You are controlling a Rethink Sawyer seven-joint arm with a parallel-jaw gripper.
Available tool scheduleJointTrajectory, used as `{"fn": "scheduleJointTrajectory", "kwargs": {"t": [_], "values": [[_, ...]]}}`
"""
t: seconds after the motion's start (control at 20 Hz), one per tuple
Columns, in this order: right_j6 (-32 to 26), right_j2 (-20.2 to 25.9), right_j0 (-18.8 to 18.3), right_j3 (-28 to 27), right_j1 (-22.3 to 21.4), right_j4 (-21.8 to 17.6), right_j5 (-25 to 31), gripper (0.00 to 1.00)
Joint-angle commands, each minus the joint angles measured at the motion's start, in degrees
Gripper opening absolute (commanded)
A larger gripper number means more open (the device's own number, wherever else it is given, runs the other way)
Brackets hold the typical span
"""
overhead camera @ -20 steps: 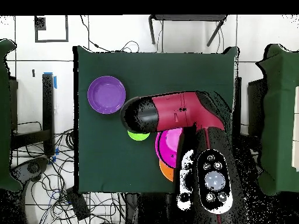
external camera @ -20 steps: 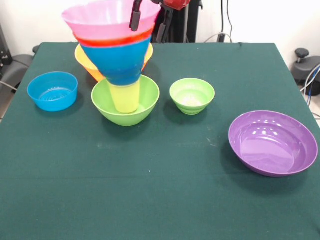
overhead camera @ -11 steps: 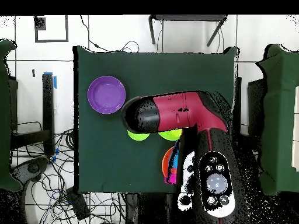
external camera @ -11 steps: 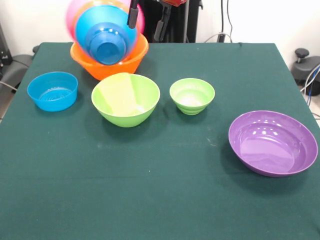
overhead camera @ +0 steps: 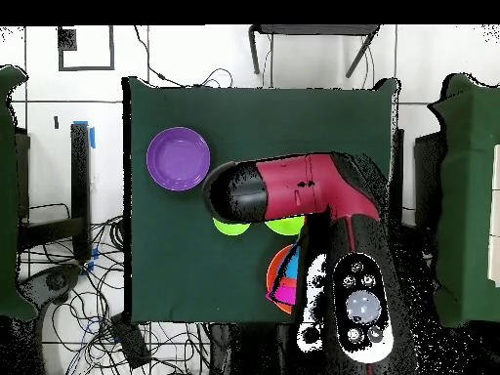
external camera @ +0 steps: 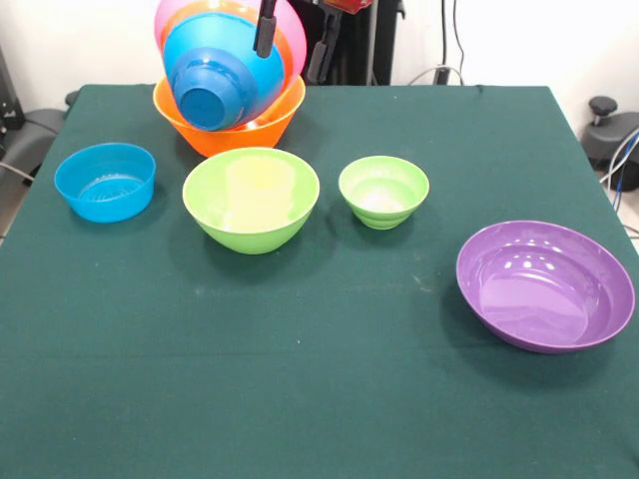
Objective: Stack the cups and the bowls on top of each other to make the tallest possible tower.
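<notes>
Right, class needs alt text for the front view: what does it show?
A tipped nest of blue, red-orange and pink bowls leans in an orange bowl, gripper beside it. Nearer on the green table: blue, lime-green and purple bowls.

The nested bowls (external camera: 225,65) have toppled off the cup (external camera: 260,190) into the orange bowl (external camera: 228,125).
</notes>
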Motion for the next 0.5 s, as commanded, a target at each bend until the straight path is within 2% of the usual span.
{"fn": "scheduleJointTrajectory", "kwargs": {"t": [0.05,0.5], "values": [[-14.81,4.49,-0.43,1.02,2.09,-4.38,2.06,1.0],[-14.52,4.53,-0.36,0.85,2.19,-4.22,2.06,1.0]]}}
